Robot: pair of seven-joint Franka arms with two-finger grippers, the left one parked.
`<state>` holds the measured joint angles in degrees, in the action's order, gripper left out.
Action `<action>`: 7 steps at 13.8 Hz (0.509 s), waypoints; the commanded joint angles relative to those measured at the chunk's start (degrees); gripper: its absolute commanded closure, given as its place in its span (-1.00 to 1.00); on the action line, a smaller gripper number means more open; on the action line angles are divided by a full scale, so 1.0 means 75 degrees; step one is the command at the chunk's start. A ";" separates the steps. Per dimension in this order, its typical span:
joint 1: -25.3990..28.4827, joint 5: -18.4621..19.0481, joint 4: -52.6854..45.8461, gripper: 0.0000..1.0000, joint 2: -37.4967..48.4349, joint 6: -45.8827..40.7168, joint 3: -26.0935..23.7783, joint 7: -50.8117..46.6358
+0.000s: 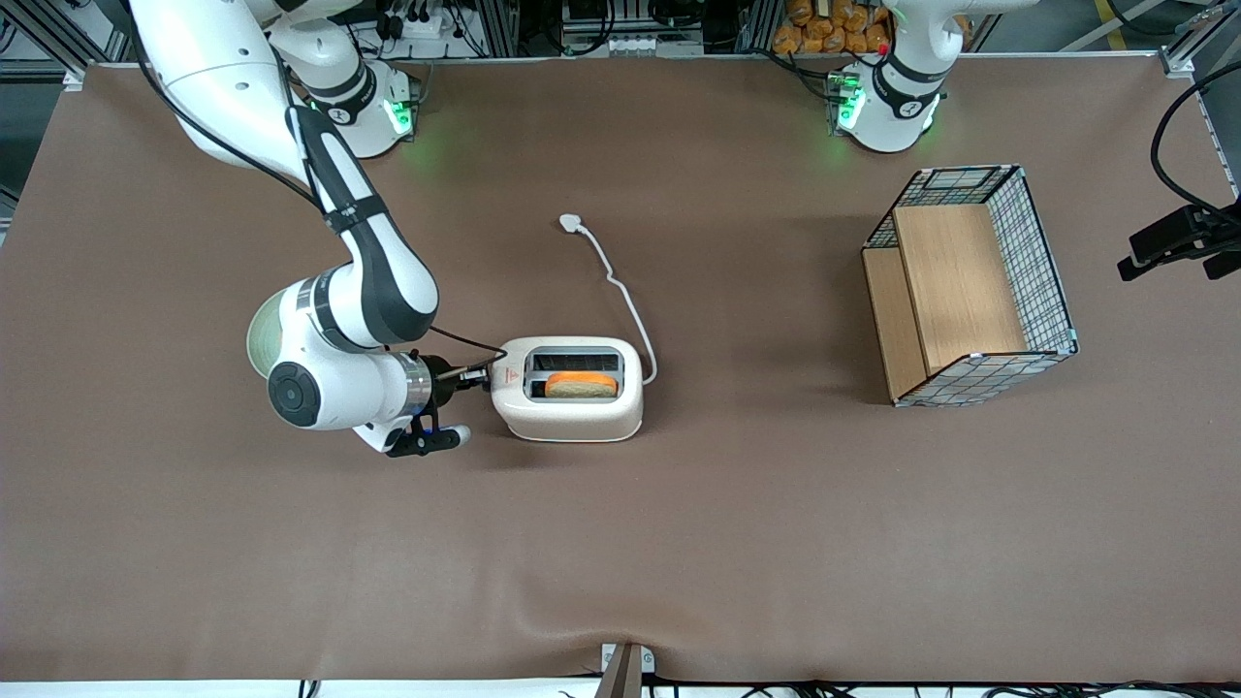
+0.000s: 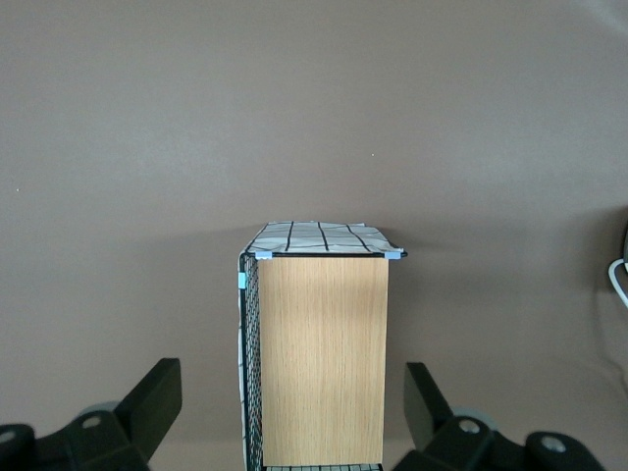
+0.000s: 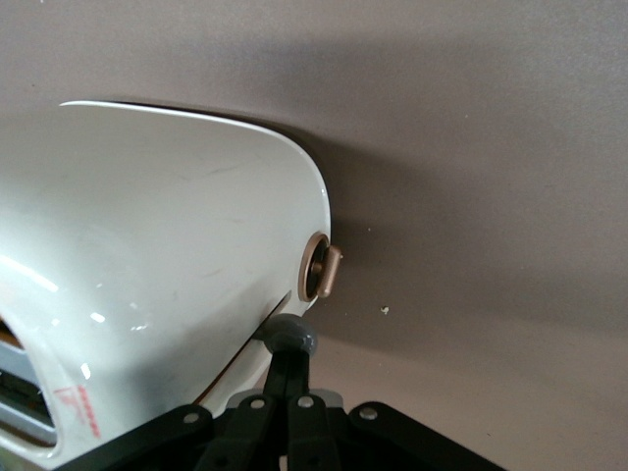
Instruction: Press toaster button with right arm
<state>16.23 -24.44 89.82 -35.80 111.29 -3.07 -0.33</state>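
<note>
Looks like a robot lab, not a home: big brown desk (image 1: 679, 543) with white robot arm bases (image 1: 887, 107) bolted at its edge, green lights glowing on them, metal frame rails (image 1: 504, 24) and lots of black cables (image 1: 1173, 126) around.

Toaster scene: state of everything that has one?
toaster: upright, a slice of bread in one slot, the other slot empty
cord: unplugged, plug lying loose on the table
gripper: jaws shut, tip against the toaster's end wall
button: beside the gripper tip, not under it
basket: tipped on its side, empty
</note>
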 commanded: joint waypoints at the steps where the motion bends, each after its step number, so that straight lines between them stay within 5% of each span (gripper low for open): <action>1: 0.0004 -0.0269 -0.0081 1.00 -0.0243 0.0172 -0.0012 0.0091; 7: 0.0074 -0.0269 -0.0070 1.00 -0.0489 0.0407 0.0000 0.0091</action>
<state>16.24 -24.74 89.81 -37.17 112.37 -3.05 -0.33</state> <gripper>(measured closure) 0.991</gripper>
